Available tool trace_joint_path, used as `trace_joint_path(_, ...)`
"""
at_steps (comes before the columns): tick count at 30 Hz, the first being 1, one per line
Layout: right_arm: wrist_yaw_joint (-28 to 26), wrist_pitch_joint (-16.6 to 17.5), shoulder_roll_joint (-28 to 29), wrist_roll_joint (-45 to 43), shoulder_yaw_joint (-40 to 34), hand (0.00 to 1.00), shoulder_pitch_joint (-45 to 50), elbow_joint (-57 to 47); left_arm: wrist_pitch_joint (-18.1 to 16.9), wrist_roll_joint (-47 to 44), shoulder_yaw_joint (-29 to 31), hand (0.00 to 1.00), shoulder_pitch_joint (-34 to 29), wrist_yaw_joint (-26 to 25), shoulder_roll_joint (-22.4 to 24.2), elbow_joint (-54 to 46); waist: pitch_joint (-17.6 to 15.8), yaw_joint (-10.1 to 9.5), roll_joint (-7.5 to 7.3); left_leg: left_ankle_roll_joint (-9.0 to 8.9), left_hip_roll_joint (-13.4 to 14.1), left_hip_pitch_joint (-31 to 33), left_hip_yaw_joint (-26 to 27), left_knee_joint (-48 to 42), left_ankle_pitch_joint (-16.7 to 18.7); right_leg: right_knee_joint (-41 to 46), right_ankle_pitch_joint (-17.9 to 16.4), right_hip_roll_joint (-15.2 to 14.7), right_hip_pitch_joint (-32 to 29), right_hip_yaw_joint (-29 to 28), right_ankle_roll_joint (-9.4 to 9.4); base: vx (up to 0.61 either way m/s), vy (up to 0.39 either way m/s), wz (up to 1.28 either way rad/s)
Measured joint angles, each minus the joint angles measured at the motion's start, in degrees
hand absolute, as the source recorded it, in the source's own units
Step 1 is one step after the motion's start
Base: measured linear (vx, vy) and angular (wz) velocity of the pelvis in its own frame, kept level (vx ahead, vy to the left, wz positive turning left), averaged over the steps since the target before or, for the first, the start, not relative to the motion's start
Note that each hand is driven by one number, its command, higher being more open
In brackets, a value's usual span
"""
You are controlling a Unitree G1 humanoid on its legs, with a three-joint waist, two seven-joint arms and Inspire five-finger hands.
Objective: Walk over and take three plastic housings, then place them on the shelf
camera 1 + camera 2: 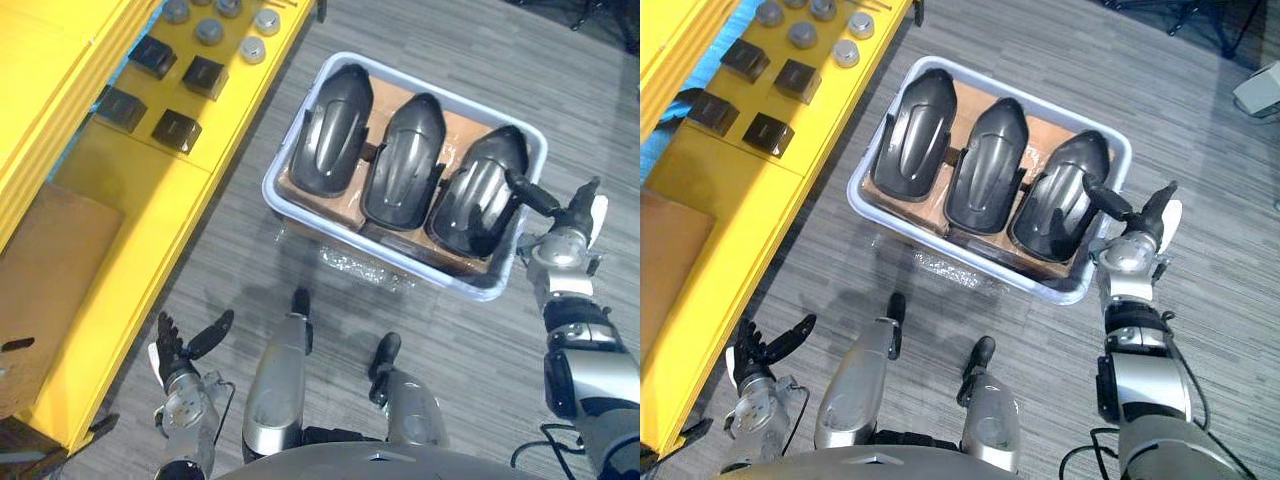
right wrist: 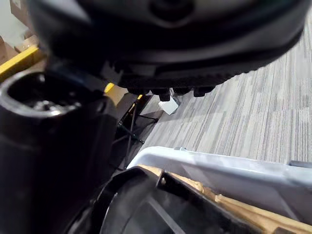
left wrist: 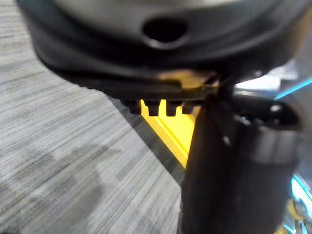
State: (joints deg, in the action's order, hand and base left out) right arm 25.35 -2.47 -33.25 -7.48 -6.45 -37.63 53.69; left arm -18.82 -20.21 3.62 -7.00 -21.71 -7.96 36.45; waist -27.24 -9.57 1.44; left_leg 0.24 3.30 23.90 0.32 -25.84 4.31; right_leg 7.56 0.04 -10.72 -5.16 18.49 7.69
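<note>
**Right hand (image 1: 565, 228) nearest the bin (image 1: 460, 100)**

Three housings (image 1: 405, 160) lie side by side in the bin, long axes near rim to far. Your right hand, fingers spread and empty, hovers at the rightmost housing's (image 1: 478, 195) right side. Left hand (image 1: 180, 345), also open, hangs well off the bin.

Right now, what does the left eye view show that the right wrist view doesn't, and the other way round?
Left eye view: three black housings side by side in the bin, the yellow shelf with small black blocks, the open left hand. Right wrist view: a close look along the right hand, fingertips clear of the bin's rim. Both: that open hand, the bin, the rightmost housing, grey carpet.
</note>
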Motion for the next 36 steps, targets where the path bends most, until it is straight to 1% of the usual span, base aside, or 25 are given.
trace_joint_path(3, -0.77, -0.92, -0.13, -0.26, 0.74, 1.0, -1.65, 1.91, -0.05, -0.48, -0.83, 1.0, 0.04, 0.21, -0.33, 0.11, -0.33, -0.04, -0.01, -0.14, -0.02, 0.54, -0.31, 0.07, 0.19, 1.15, -0.55, -0.1, -0.89, 0.11, -0.06, -0.04, 0.004, 0.05)
trace_joint_path(4, -1.66, -1.76, -0.64, -0.34, 1.22, 1.0, -2.33, 3.07, -0.05, -0.57, -0.99, 1.0, 0.07, 0.49, -0.33, 0.12, -0.41, -0.1, -0.01, -0.26, -0.03, 0.99, -0.46, 0.14, 0.2, 1.47, -0.67, -0.11, -1.41, 0.13, -0.05, -0.03, -0.009, 0.03)
trace_joint_path(6, -2.75, -2.64, -1.18, -1.02, 1.46, 1.0, -3.21, 4.85, -0.05, -2.18, -1.6, 1.0, 0.08, 0.76, -0.35, 0.27, -0.75, -0.32, 0.24, -0.31, -0.03, 1.04, -0.52, 0.26, 0.1, 1.55, -0.67, -0.11, -1.52, 0.17, -0.06, 0.0, 0.0, 0.0)
trace_joint_path(7, -3.89, -3.39, -1.81, -2.13, 1.51, 1.0, -3.87, 6.18, -0.05, -2.74, -2.26, 1.0, 0.12, 0.79, -0.37, 0.58, -0.91, -0.52, 0.54, 0.02, -0.17, 1.04, -0.51, 0.73, -0.36, 1.63, -0.67, -0.23, -1.79, 0.17, -0.06, 0.0, 0.0, 0.0)
trace_joint_path(12, -5.23, -4.6, -3.01, -1.93, 1.59, 1.0, -5.26, 8.14, -0.41, -4.99, -4.03, 1.0, 0.21, 1.14, -0.41, 0.64, -1.26, -0.77, 1.22, -0.06, -0.59, 1.04, -0.59, 1.98, -1.39, 1.94, -0.79, -0.62, -2.55, 0.27, -0.14, 0.0, -0.005, 0.03)
trace_joint_path(13, -5.42, -4.69, -3.03, -1.91, 1.7, 0.0, -5.93, 8.94, -0.51, -4.99, -4.15, 1.0, 0.21, 1.15, -0.41, 0.66, -1.32, -0.74, 1.33, -0.04, -0.67, 1.07, -0.59, 2.11, -1.61, 2.45, -1.02, -0.8, -2.88, 0.34, -0.21, 0.0, 0.0, 0.0)
trace_joint_path(15, -6.12, -4.93, -3.38, -1.74, 2.42, 0.0, -6.37, 9.89, -1.13, -4.99, -5.02, 1.0, 0.24, 1.18, -0.43, 0.74, -1.37, -0.8, 1.82, -0.04, -0.71, 1.07, -0.66, 2.08, -1.62, 3.1, -1.49, -0.98, -3.0, 0.88, -0.2, 0.0, -0.017, 0.06)
trace_joint_path(17, -6.82, -5.64, -4.05, -1.39, 3.63, 0.0, -6.74, 10.86, -1.47, -5.2, -5.59, 1.0, 0.41, 1.32, -0.43, 0.74, -1.36, -1.13, 1.96, -0.09, -0.77, 1.62, -0.81, 2.04, -1.67, 4.37, -2.19, -1.2, -3.94, 1.0, -0.23, -0.01, -0.022, 0.08)
trace_joint_path(18, -7.28, -5.99, -4.78, 0.24, 3.86, 0.0, -6.97, 11.52, -1.47, -6.38, -6.12, 1.0, 0.93, 1.68, -0.41, 1.01, -1.62, -1.24, 2.44, -0.11, -0.87, 1.84, -1.18, 2.03, -1.76, 4.75, -2.43, -1.26, -4.04, 1.46, -0.35, -0.01, -0.019, 0.11)
trace_joint_path(20, -7.12, -6.32, -5.41, 0.53, 3.93, 0.0, -7.59, 12.18, -1.47, -6.72, -6.19, 1.0, 1.16, 2.08, -0.35, 1.37, -1.75, -1.27, 2.72, -0.16, -1.0, 1.98, -1.39, 2.06, -1.84, 5.66, -2.96, -1.5, -4.49, 1.62, -0.38, -0.02, -0.019, 0.09)
trace_joint_path(24, -6.24, -7.27, -10.69, 2.77, 4.75, 0.0, -10.38, 14.28, -1.56, -7.22, -6.21, 1.0, 2.67, 2.41, -0.35, 1.51, -2.02, -1.4, 3.95, -0.33, -1.44, 4.2, -2.48, 2.36, -2.66, 8.97, -4.48, -2.25, -7.63, 2.44, -0.7, -0.03, -0.026, 0.13)
trace_joint_path(27, -5.46, -7.39, -12.03, 3.08, 4.72, 0.0, -10.62, 14.58, -1.56, -7.21, -6.53, 1.0, 2.73, 2.44, -0.35, 1.5, -2.09, -1.4, 4.66, -0.48, -1.48, 4.72, -2.74, 2.36, -2.85, 10.1, -5.04, -2.44, -8.5, 2.56, -0.84, -0.01, -0.028, 0.05)
trace_joint_path(30, -6.74, -7.29, -12.05, 4.93, 4.94, 0.0, -10.59, 14.83, -1.58, -7.24, -6.7, 1.0, 2.74, 2.59, -0.33, 1.27, -2.03, -1.22, 4.98, -0.69, -1.51, 4.71, -3.01, 2.25, -3.03, 12.19, -6.44, -3.13, -9.13, 2.78, -1.01, 0.01, -0.037, 0.06)
trace_joint_path(33, -7.46, -6.19, -11.24, 5.27, 5.35, 0.0, -10.58, 13.89, -2.03, -9.0, -6.79, 1.0, 2.98, 4.08, -0.31, 1.01, -2.0, -1.22, 5.12, -0.98, -1.41, 4.73, -3.29, 2.22, -3.1, 13.7, -7.41, -3.21, -9.65, 2.97, -1.3, 0.0, -0.047, 0.05)
trace_joint_path(36, -7.69, -5.22, -11.23, 7.73, 7.42, 0.0, -10.54, 12.85, -2.13, -9.71, -6.56, 1.0, 3.01, 4.74, -0.32, 0.51, -1.98, -1.34, 5.16, -1.26, -1.19, 4.71, -3.72, 2.15, -3.2, 14.74, -8.09, -3.2, -9.77, 3.4, -1.7, -0.01, -0.05, 0.07)
